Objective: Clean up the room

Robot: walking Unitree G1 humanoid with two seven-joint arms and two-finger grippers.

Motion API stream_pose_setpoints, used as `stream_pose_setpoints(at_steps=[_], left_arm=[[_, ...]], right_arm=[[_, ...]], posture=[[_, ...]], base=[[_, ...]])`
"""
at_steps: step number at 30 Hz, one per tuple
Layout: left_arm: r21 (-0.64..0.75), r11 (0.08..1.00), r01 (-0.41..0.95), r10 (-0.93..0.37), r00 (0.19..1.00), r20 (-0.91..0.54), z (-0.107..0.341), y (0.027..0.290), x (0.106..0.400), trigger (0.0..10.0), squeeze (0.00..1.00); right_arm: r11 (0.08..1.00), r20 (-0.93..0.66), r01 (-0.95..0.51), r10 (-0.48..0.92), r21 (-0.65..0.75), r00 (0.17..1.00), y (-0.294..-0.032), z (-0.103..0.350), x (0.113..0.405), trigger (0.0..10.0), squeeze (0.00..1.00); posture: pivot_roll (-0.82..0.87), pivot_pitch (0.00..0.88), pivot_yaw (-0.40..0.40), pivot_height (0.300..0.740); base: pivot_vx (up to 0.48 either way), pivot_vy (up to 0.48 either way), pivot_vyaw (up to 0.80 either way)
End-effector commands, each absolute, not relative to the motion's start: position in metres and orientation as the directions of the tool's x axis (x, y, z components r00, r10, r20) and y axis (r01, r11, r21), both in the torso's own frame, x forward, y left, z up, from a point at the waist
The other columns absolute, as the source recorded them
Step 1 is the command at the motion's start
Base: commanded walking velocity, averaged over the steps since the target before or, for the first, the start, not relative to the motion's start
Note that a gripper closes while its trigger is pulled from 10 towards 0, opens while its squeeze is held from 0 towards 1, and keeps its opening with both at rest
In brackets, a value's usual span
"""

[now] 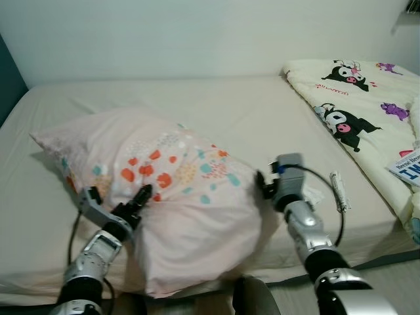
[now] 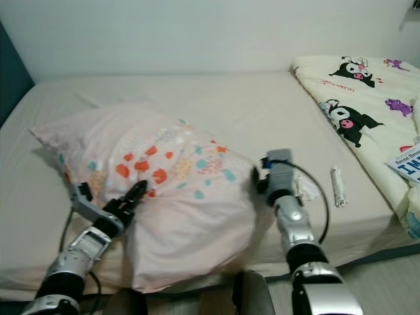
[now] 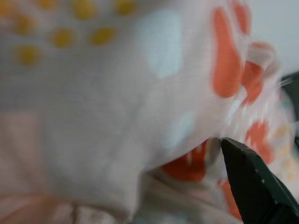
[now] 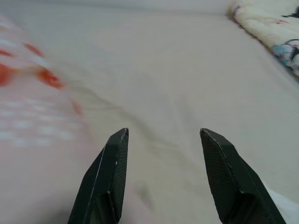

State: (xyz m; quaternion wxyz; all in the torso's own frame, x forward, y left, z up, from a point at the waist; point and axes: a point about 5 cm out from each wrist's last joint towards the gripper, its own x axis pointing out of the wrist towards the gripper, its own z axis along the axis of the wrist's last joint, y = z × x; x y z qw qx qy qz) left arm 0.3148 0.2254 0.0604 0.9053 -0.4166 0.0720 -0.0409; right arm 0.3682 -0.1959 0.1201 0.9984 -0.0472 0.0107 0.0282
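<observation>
a puffy pale pink pillow (image 1: 177, 197) with orange and teal spots lies on the beige bed (image 1: 262, 111). left gripper (image 1: 139, 197) pinches its cover; right gripper (image 4: 163, 154) is spread beside it. a cartoon blanket (image 1: 357, 98) lies along the bed's right side, by a white wall (image 1: 197, 33).

we are looking at a bedroom in a home. a wide bed (image 1: 216, 111) with a plain beige fitted sheet is taking up nearly the whole scene, running back to a bare pale wall (image 1: 197, 33). a soft pink pillow (image 1: 170, 197) with orange, teal and yellow blotches is lying on the bed's near part. a cream quilt (image 1: 354, 98) printed with black-and-white cartoon characters is lying along the bed's right side, and a small white wrapped packet (image 1: 338, 190) is resting on the sheet just beside that quilt.
</observation>
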Motion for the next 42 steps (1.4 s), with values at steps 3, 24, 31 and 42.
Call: stream_pose_setpoints(at_steps=[3, 24, 31, 42], left_arm=[[-0.721, 0.686, -0.095, -0.038, 0.985, -0.166, 0.047, 0.256, 0.299, 10.0, 1.0], [-0.8, 0.572, 0.18, -0.417, 0.904, -0.094, 0.033, 0.192, 0.285, 10.0, 0.56], [-0.881, 0.44, 0.177, -0.269, 0.961, 0.059, 0.057, 0.202, 0.301, 10.0, 0.56], [-0.859, 0.472, 0.201, -0.207, 0.972, 0.114, 0.073, 0.235, 0.293, 10.0, 0.0]], right_arm=[[0.996, -0.059, -0.031, 0.026, -0.081, 0.998, -0.205, 0.118, 0.369, 10.0, 0.0], [0.915, -0.436, -0.356, 0.403, 0.189, 0.805, -0.155, 0.061, 0.349, 10.0, 0.0], [0.875, -0.436, -0.421, 0.485, 0.24, 0.758, -0.133, 0.053, 0.343, 10.0, 0.0], [0.847, -0.448, -0.474, 0.531, 0.241, 0.719, -0.127, 0.047, 0.336, 10.0, 0.0]], posture=[[0.0, 0.132, -0.076, 0.561], [0.01, 0.138, -0.099, 0.561], [0.0, 0.131, -0.105, 0.561], [0.01, 0.107, -0.111, 0.561]], base=[[0.0, 0.0, 0.0], [0.0, 0.0, 0.0], [0.0, 0.0, 0.0], [0.0, 0.0, 0.0]])
